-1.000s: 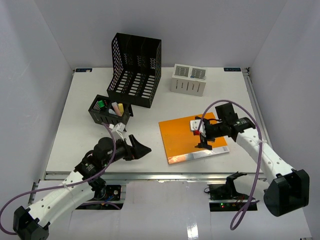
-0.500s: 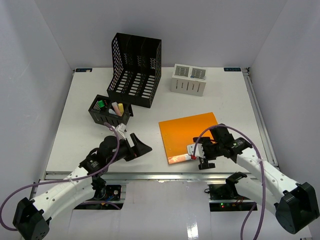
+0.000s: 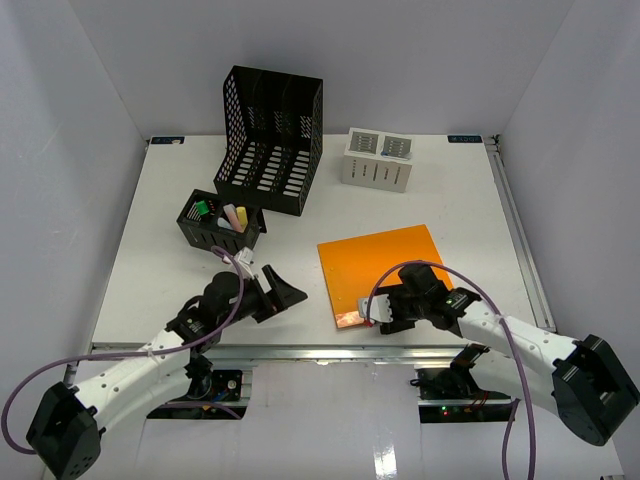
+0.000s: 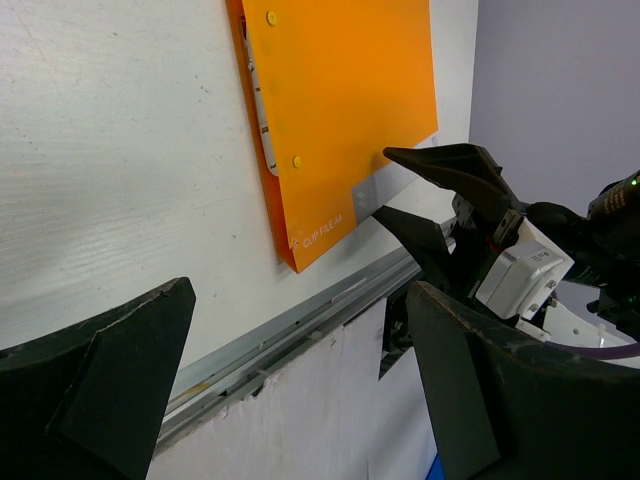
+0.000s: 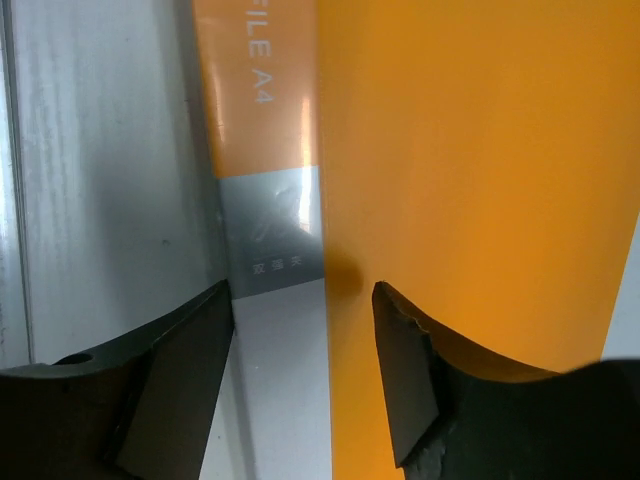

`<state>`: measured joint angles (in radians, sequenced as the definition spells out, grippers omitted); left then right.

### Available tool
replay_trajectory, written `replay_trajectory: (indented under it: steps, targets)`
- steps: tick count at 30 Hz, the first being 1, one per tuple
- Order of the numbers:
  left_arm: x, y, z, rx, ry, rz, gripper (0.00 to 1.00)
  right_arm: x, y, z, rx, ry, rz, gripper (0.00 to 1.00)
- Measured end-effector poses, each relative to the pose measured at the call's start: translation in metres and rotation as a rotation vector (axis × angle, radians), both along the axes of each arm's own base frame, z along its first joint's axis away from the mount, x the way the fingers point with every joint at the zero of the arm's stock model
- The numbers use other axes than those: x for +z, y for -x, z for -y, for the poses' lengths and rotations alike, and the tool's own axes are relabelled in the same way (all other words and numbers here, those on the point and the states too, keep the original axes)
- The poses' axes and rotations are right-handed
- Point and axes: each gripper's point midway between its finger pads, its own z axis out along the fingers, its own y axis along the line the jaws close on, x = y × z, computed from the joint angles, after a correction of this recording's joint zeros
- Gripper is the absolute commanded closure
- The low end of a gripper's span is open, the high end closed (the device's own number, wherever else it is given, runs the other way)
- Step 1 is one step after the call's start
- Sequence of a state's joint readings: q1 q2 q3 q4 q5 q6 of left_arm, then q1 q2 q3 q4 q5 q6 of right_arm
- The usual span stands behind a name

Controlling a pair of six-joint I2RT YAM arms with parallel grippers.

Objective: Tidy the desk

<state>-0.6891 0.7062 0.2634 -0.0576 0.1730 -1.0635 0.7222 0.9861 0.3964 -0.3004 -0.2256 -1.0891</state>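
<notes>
The desk [image 3: 150,250] is a large white tabletop with a metal rail [image 3: 300,350] along its front. An orange clip file folder [image 3: 380,265] lies flat on it near the front right; it also shows in the left wrist view [image 4: 340,110] and the right wrist view [image 5: 470,150]. My right gripper [image 3: 380,318] is open at the folder's near edge, and in the right wrist view [image 5: 302,295] its jaws stand either side of that edge. My left gripper [image 3: 283,295] is open and empty just left of the folder, low over the desk's front edge [image 4: 300,290].
A tall black mesh file rack [image 3: 270,140] stands at the back. A small black organizer [image 3: 215,225] holding pens and markers sits in front of it on the left. A white box [image 3: 378,160] stands at the back right. White walls enclose the desk.
My right gripper has moved down to the folder's near edge. My left gripper has shifted slightly toward the folder.
</notes>
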Motion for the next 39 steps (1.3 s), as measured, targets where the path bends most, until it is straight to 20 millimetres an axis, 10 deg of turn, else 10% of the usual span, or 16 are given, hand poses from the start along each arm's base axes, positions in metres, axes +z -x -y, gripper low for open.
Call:
replay_trajectory:
  steps: [9,19,34,39]
  targets:
    - [-0.002,-0.007,0.007,0.033,0.055,-0.03,0.02,-0.003,-0.008,-0.01,0.002,-0.015,0.006,0.83]
    - [-0.044,-0.017,0.017,0.09,0.003,-0.221,0.02,0.01,-0.004,-0.018,0.027,-0.063,0.003,0.87]
    - [-0.049,-0.039,0.054,0.086,0.009,-0.279,0.02,0.043,-0.001,-0.034,0.054,-0.141,-0.032,0.89]
    - [-0.055,-0.045,0.067,0.082,0.024,-0.298,0.19,0.053,0.004,-0.041,0.072,-0.176,-0.053,0.9]
